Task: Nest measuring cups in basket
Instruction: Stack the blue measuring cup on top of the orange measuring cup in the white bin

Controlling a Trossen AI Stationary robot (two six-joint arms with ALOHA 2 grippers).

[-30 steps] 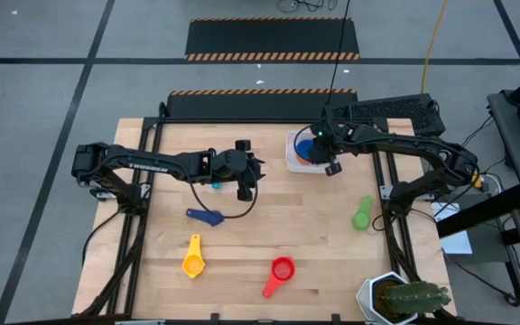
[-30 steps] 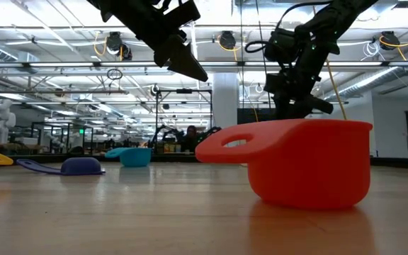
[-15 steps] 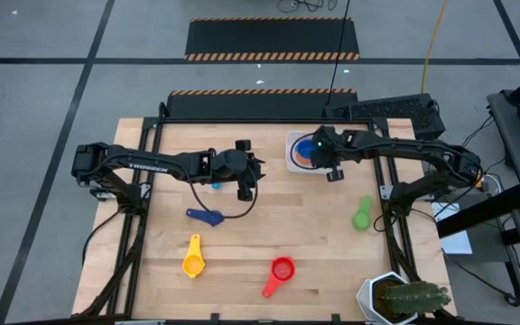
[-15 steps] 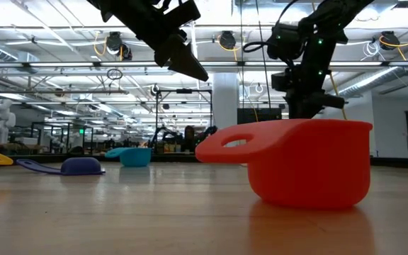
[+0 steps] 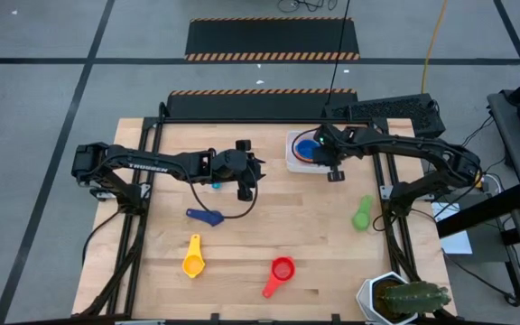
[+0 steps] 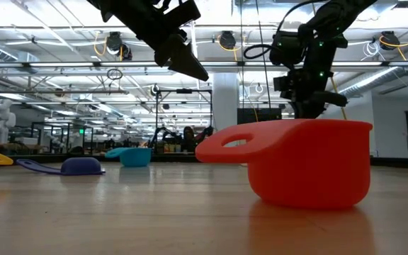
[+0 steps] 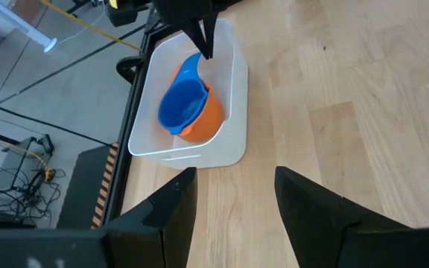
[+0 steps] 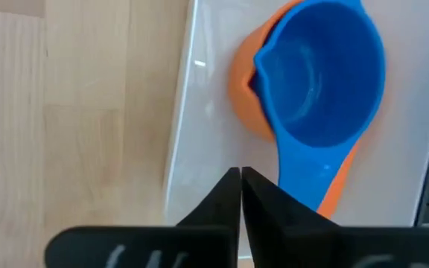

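The white basket (image 5: 292, 163) stands at the table's far middle. An orange cup (image 7: 207, 123) lies in it, and a blue cup (image 8: 319, 71) is nested inside that one. My right gripper (image 8: 240, 186) is shut and points down over the basket, beside the blue cup's handle. My left gripper (image 7: 234, 179) hangs open above the table's left middle, with nothing between its fingers. The light blue cup (image 5: 213, 185), navy cup (image 5: 206, 217), yellow cup (image 5: 193, 257), red cup (image 5: 280, 270) and green cup (image 5: 361, 215) rest on the table. My right gripper's shut fingertips (image 7: 204, 46) come from above, right at the free end of the blue cup's handle (image 7: 194, 65). I cannot tell whether they touch it. Nothing is between the fingers.
A white pot with a cactus (image 5: 403, 296) stands at the near right corner. In the low view the red cup (image 6: 303, 161) fills the foreground. Bare wood lies between the basket and the near cups.
My right arm's wrist has shifted a little above the basket. The blue cup has stayed nested in the orange one.
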